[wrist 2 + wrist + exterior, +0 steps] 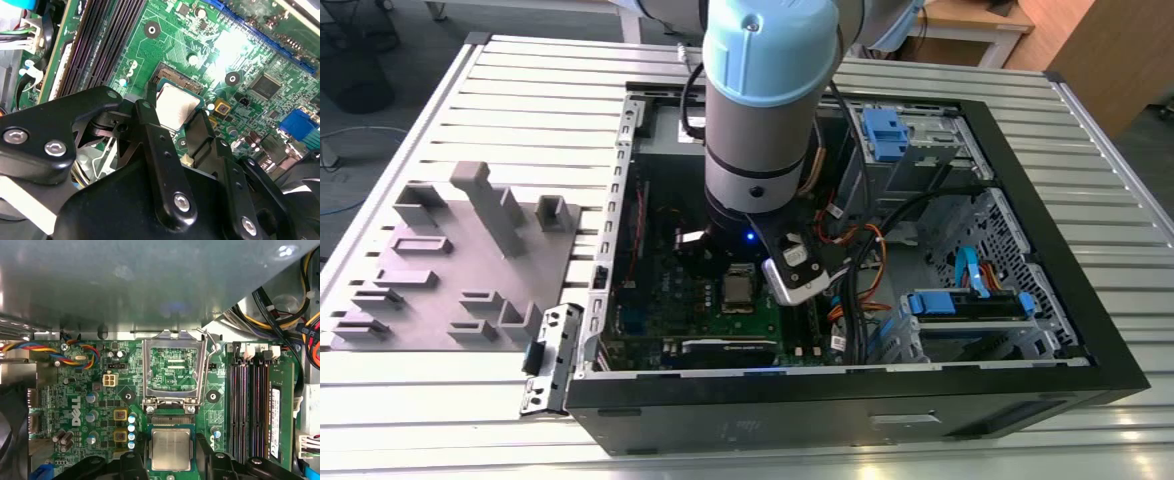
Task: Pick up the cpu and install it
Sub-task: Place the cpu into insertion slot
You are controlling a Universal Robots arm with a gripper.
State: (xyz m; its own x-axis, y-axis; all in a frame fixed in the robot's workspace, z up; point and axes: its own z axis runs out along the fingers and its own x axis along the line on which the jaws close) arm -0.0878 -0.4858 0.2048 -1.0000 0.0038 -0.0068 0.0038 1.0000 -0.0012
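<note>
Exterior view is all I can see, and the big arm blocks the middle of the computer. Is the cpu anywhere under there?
Observer: Yes. In the first wrist view the cpu appears held just above its socket on the green board.
Operator: Is anything covering it?
Observer: No. The metal frame stands open beside it, so the silvery top is bare.
Operator: And where is the gripper?
Observer: In the second wrist view the gripper is down low, right at the cpu.
</note>
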